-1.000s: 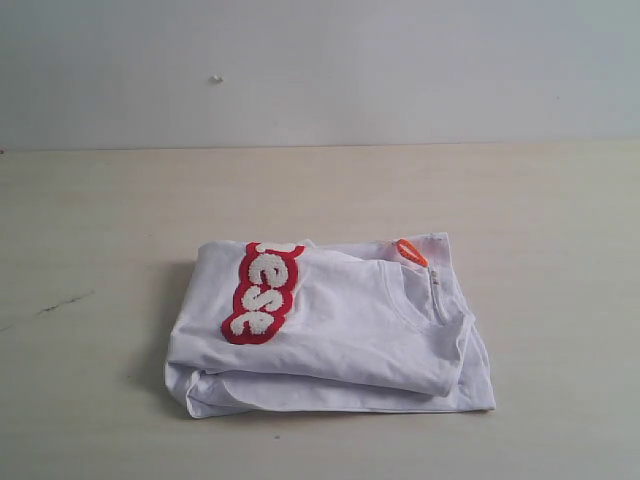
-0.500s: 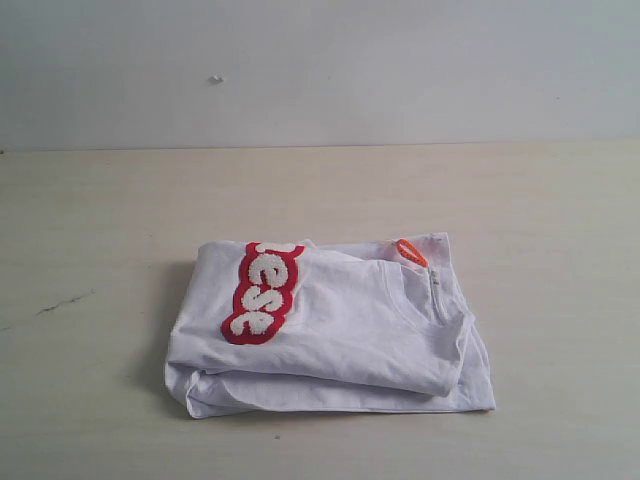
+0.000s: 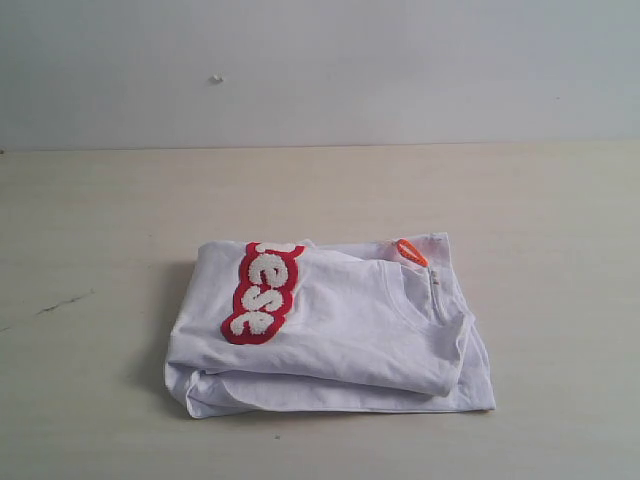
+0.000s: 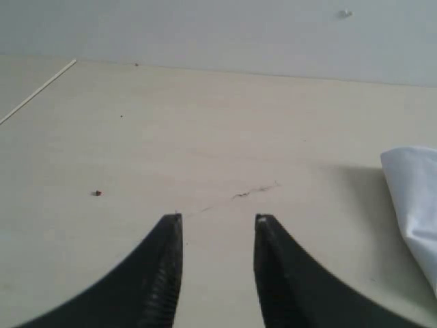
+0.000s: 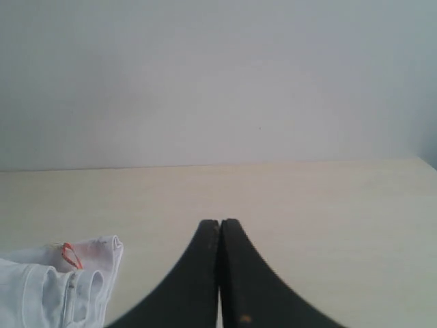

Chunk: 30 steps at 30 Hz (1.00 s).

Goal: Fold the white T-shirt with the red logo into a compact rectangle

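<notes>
Pale wood bench (image 3: 110,200) fills most of the exterior view, from the bottom edge up to a plain grey-white wall (image 3: 400,60) across the top of the frame.

The T-shirt (image 3: 350,335) lies on the bench in the lower middle of the frame, folded into a rough rectangle. Its top layer sits over a lower one, whose edge peeks out along the bottom and the right side. The left side is a soft rounded fold with a shadow beside it.

Each wrist view shows a pair of black jaws held above the bench. The left jaws stand parted, with bare bench showing in the gap and nothing between them. A white corner of the shirt shows at the edge of that view, apart from them. The right jaws are pressed tight together and hold nothing. The shirt's neck end is in that view too, well clear of them.

The logo (image 3: 262,292) runs down the left part of the shirt's top layer, a red patch with fuzzy white letters. Only "ese" can be read before it wraps over the upper fold.

The collar (image 3: 435,295) curves along the right side of the bundle. The orange tag (image 3: 411,252) sits at its upper right corner.

A thin dark scratch (image 3: 60,303) marks the bench at the left of the frame, well apart from the shirt. A small speck (image 3: 215,79) dots the wall at upper left.
</notes>
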### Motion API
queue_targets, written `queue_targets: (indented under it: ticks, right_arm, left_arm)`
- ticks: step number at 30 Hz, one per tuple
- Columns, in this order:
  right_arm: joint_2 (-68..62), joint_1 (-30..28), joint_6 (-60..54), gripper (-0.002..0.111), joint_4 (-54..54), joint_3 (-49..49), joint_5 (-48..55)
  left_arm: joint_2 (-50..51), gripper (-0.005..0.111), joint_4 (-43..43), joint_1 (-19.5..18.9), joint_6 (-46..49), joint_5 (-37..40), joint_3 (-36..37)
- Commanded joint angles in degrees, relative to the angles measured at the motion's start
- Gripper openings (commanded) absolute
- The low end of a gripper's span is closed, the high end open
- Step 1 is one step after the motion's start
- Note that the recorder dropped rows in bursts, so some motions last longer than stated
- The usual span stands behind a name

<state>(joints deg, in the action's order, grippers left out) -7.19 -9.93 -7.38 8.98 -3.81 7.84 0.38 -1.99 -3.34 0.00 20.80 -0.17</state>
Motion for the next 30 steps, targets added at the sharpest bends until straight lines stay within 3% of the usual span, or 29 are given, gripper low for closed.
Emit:
queue_targets:
  ticks: [1,17,25,30]
  right_arm:
    - [1.09,-0.23,1.97,0.0,0.01,3.33,-1.79]
    - [2.9,-0.23,3.59,0.0,-1.18,3.81,0.28]
    - [7.19,-0.23,15.44,0.0,-10.72,3.81,7.25]
    - [7.19,-0.23,15.75,0.0,-11.24,3.81,7.35]
  left_arm:
    - [-0.38,0.036,-0.21,-0.17,-0.48,-0.53,0.17]
    - [-0.38,0.036,-0.21,-0.17,-0.48,-0.53,0.17]
    - [-0.38,0.036,-0.21,-0.17,-0.48,-0.53,0.17]
    - [-0.38,0.036,-0.21,-0.17,-0.48,-0.53,0.17]
